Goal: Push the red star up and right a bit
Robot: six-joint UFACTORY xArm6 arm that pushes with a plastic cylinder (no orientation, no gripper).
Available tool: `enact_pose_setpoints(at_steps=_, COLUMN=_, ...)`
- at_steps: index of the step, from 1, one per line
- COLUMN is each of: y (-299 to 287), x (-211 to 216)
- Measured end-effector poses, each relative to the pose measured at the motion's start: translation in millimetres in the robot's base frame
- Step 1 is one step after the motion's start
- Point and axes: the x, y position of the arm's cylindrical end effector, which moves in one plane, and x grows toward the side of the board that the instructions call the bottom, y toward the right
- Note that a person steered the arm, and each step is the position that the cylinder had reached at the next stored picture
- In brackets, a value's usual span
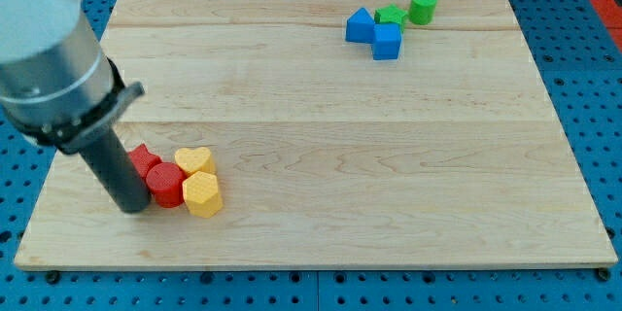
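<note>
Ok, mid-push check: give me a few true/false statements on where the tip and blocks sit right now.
1. My tip sits at the view's left of the red star. True.
2. The red cylinder stands alone at the view's top. False: it sits between the red star and the yellow hexagon.
3. The yellow heart lies just above the yellow hexagon. True.
4. The green cylinder is at the view's bottom left. False: it is at the top right, near the blue cube.
</note>
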Motion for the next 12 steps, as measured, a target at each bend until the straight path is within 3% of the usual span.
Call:
enact_pose_setpoints(at_steps=1, y=-42, x=-25)
enact_pose_setpoints(at_steps=2, y=-37, x=-33)
enact_pose_setpoints(at_steps=3, y=-48, x=15)
enact_pose_setpoints(at_steps=4, y=-13, x=12)
enact_pose_setpoints(at_steps=6, y=-17, x=-43)
enact_pose_setpoints(at_steps=12, y=34, x=-63)
